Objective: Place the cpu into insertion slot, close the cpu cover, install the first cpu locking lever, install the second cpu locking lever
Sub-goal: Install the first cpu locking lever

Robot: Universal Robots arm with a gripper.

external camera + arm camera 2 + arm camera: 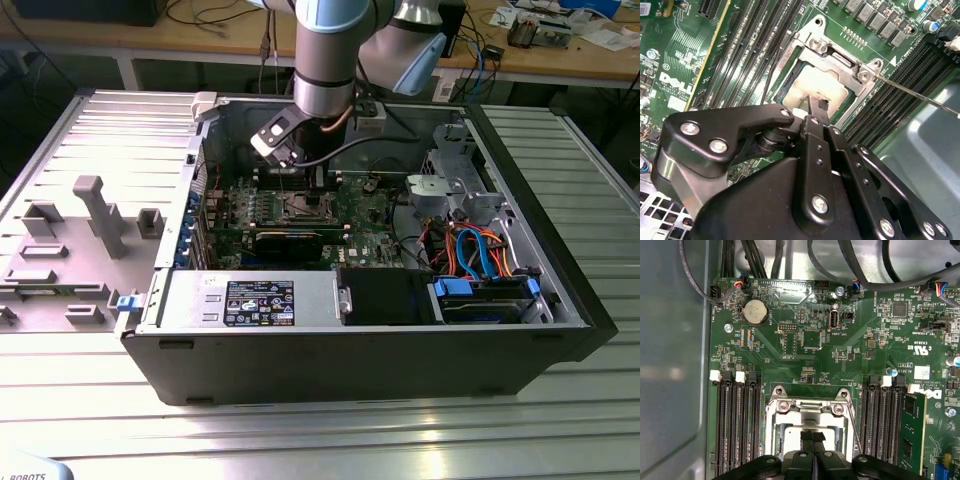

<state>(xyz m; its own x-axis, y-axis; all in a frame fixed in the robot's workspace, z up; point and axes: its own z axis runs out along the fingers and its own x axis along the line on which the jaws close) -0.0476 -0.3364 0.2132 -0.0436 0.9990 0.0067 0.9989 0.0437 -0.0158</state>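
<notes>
- Exterior view: the arm reaches into the open case [350,350] on the table [300,430]. The hand [297,183] hangs over the slot [300,207], well apart from the case walls.
- Second wrist view: the hand [816,104] is clenched and empty, its tips just above the cpu [812,82] lying in the slot. The cover [837,60] frames it. Memory slots [755,45] flank both sides, and a thin lever [920,97] juts outward.
- First wrist view: the hand [813,435] is over the cover [810,407], with memory slots [737,425] near either edge.

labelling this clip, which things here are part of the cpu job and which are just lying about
job: cpu, cpu cover, locking lever, hand
lying about: memory slots, coin battery, orange cables
</notes>
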